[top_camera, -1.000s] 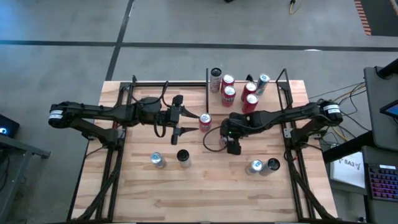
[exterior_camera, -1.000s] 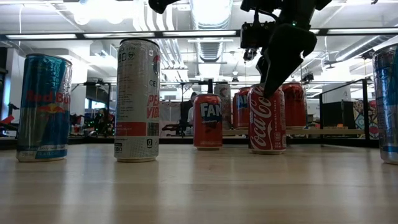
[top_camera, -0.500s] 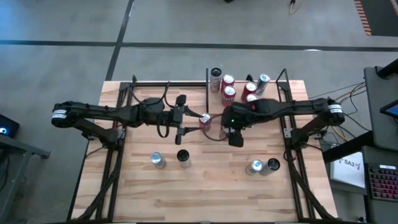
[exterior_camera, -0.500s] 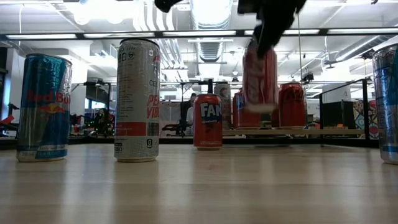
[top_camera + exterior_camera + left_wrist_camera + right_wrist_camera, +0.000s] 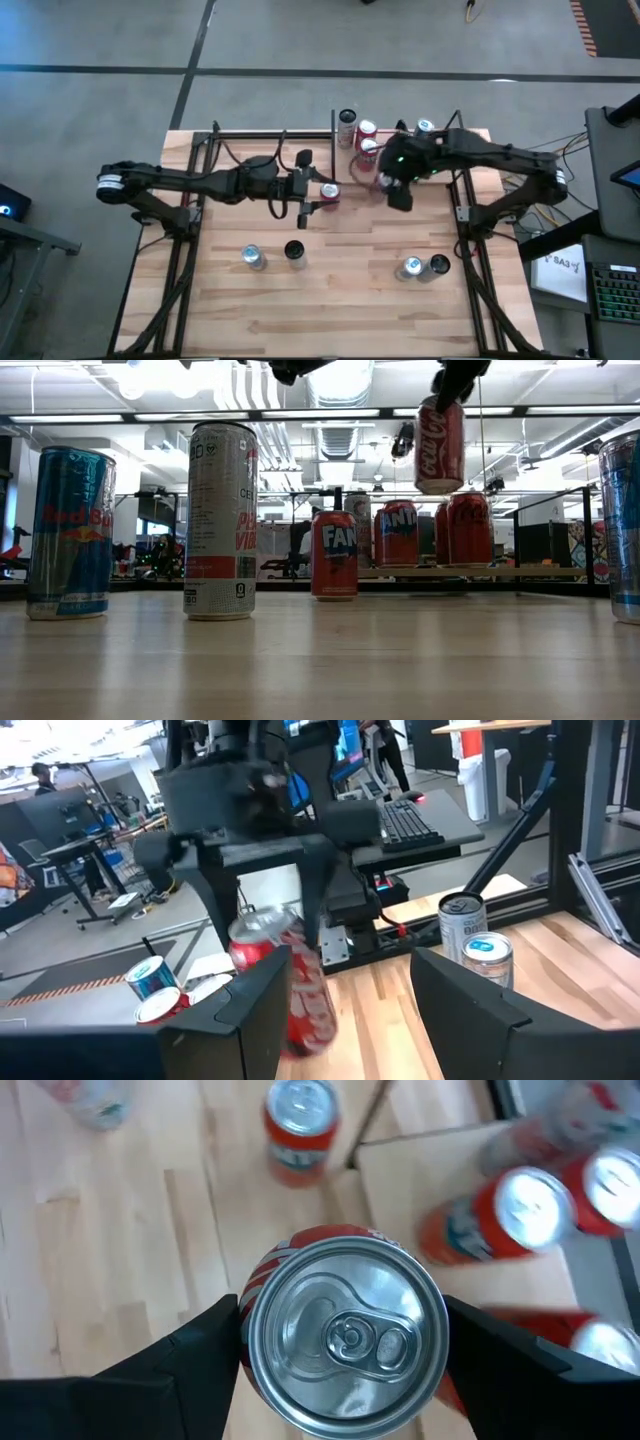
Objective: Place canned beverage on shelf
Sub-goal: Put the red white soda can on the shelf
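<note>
Near edge of tabletop (image 5: 320,660): blue can (image 5: 68,532) and tall white can (image 5: 221,520) stand untouched, well apart from the work.

Mid-tabletop: orange can (image 5: 334,555) stands upright. Left pincer (image 5: 307,190) is high above it, fingers parted, nothing held.

Farther back: right pincer (image 5: 397,190) is clenched on the red cola can (image 5: 439,445) by its top rim. The can hangs clear of the tabletop, roughly upright, at the near edge of the shelf (image 5: 470,572).

Shelf already carries several cans (image 5: 365,140), packed close.

Risks, as judged:
- Descent onto a crowded spot: the can's base clips a neighbour and topples it.
- Grip is at the rim only; a swing could tilt the can, so it lands on an edge.
- Can't tell clearance over the shelf's front rod.
</note>
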You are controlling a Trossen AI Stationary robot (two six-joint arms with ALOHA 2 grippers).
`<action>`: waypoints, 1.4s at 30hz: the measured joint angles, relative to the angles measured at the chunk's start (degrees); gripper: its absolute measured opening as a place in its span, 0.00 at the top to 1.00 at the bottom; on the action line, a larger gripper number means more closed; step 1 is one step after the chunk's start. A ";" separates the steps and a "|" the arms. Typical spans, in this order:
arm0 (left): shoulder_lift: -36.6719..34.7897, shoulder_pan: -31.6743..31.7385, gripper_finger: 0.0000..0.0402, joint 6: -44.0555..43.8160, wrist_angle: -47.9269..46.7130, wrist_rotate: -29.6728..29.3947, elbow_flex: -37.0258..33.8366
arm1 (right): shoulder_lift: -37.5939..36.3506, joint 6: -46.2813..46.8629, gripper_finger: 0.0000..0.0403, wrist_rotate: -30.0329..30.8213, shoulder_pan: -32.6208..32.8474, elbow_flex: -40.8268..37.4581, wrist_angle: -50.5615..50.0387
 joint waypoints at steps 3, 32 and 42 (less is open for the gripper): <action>-0.02 0.20 0.53 0.76 0.12 0.00 0.20 | -3.09 0.55 0.29 -0.02 -2.61 -0.39 -1.03; -0.15 1.28 0.53 1.06 -0.73 0.04 0.20 | -13.04 1.99 0.29 2.65 -19.34 -1.21 -12.70; -0.17 1.34 0.53 1.06 -0.88 0.03 0.20 | -15.02 0.53 0.29 2.50 -23.22 -4.75 -12.41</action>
